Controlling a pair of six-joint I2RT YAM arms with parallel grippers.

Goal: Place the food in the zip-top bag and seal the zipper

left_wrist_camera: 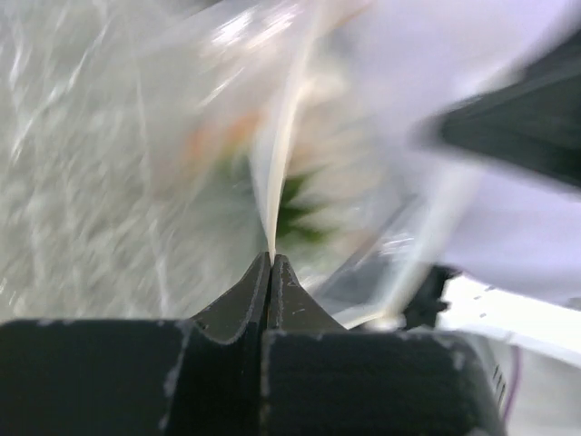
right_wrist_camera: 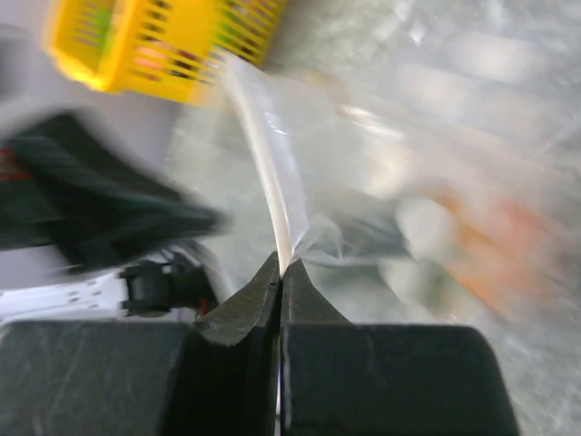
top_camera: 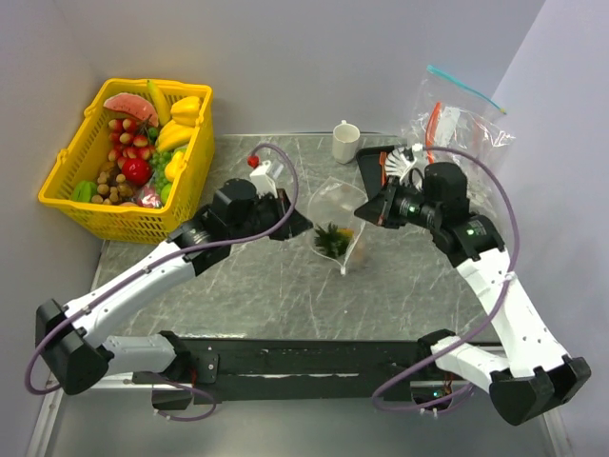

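Note:
The clear zip-top bag (top_camera: 335, 211) hangs between my two arms over the middle of the table. Inside it lies the small pineapple (top_camera: 334, 238), orange with a green crown. My left gripper (top_camera: 303, 225) is shut on the bag's left mouth edge; in the left wrist view its jaws (left_wrist_camera: 270, 258) pinch the pale zipper (left_wrist_camera: 278, 173), with the crown (left_wrist_camera: 296, 207) blurred behind. My right gripper (top_camera: 366, 211) is shut on the right mouth edge, its jaws (right_wrist_camera: 281, 263) clamping the zipper (right_wrist_camera: 269, 182). Strawberries (top_camera: 128, 139) and a red apple (top_camera: 136, 170) lie in the basket.
A yellow basket (top_camera: 190, 186) of toy fruit stands at the back left. A white cup (top_camera: 345, 141), a black tray (top_camera: 373, 160) and other clear bags (top_camera: 461, 114) sit at the back right. A small red and white camera mount sits on my left wrist.

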